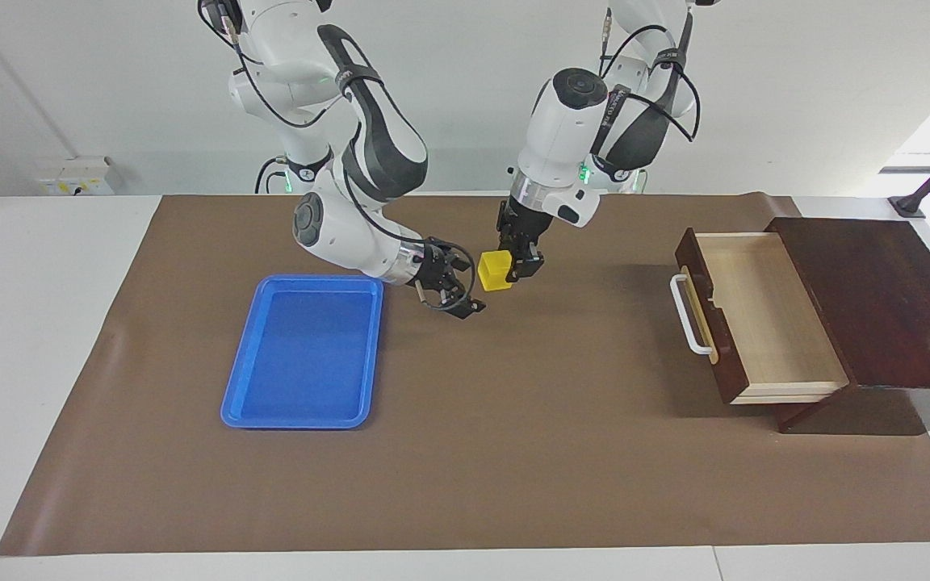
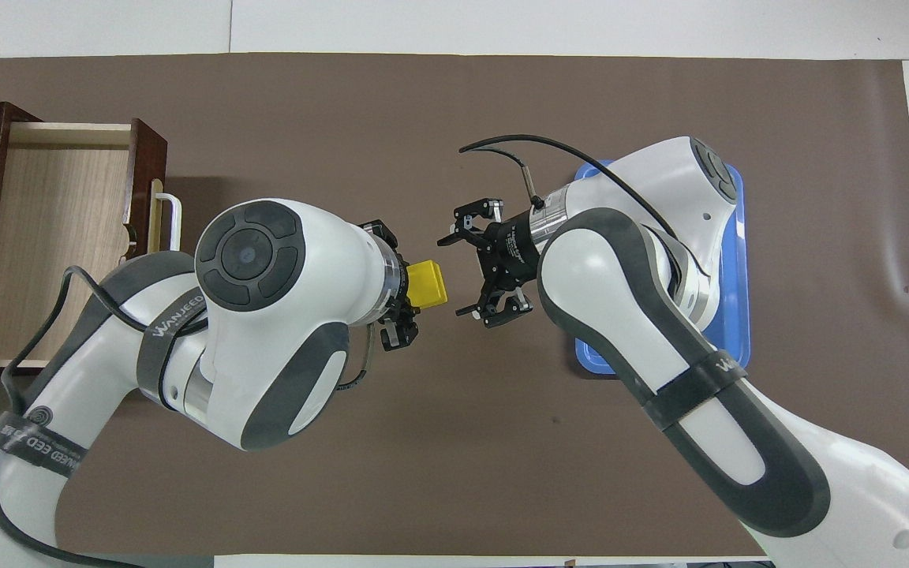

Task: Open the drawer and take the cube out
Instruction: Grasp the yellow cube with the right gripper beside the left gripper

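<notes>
The small yellow cube [image 1: 496, 270] hangs in the air over the brown mat, mid-table, and my left gripper [image 1: 513, 269] is shut on it from above. In the overhead view the cube [image 2: 426, 285] sticks out of the left gripper [image 2: 411, 289] toward the right arm. My right gripper [image 1: 462, 288] is open and slants downward, its fingertips a short gap from the cube; from above, the right gripper [image 2: 457, 276] faces the cube with jaws spread. The drawer [image 1: 756, 315] stands pulled out of its dark box at the left arm's end, its pale inside [image 2: 60, 237] bare.
A blue tray [image 1: 303, 351] lies on the mat toward the right arm's end, partly covered from above by the right arm [image 2: 738, 237]. The drawer's white handle [image 1: 681, 315] sticks out toward mid-table. The brown mat [image 1: 513, 468] covers most of the table.
</notes>
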You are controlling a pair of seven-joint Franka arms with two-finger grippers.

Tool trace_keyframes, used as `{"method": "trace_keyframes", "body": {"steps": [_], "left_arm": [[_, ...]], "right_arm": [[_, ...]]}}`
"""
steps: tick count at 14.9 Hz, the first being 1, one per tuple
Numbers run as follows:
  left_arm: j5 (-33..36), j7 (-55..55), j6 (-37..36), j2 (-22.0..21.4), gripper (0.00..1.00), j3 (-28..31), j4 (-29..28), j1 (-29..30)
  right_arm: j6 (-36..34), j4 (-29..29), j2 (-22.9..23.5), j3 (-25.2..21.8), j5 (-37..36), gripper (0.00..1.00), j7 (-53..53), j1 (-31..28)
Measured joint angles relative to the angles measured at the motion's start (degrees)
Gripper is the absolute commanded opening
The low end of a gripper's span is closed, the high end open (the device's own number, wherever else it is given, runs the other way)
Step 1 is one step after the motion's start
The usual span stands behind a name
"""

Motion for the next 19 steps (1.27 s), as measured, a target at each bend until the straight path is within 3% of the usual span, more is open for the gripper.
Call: {"method": "trace_keyframes", "body": {"steps": [12,13,14,15,16,19], "left_arm": [[0.0,-0.1,1.0,-0.2,0.00,0.1,-0.6,0.0],[0.0,-0.1,1.0,-0.2,0.00,0.1,-0.6,0.0],[0.0,-0.1,1.0,-0.2,0.00,0.1,-0.6,0.0],[0.0,-0.1,1.0,-0.2,0.00,0.1,-0.7,0.0],[0.0,-0.1,1.0,-0.2,0.00,0.1,-0.7,0.0],[0.0,-0.1,1.0,-0.2,0.00,0.1,-0.7,0.0]], "right_arm": [[0.0,0.6,0.2,0.0,0.0,1.00,1.8,2.1],[0.0,0.6,0.1,0.0,0.0,0.92,1.9,2.1],[0.0,0.7,0.1,0.0,0.0,0.75,2.0,2.1],[0.0,0.7,0.1,0.0,0.0,0.32,2.0,2.2],[0.0,0.7,0.1,0.0,0.0,0.00,2.0,2.2],[0.0,0.9,0.0,0.0,0.0,0.00,2.8,2.4]]}}
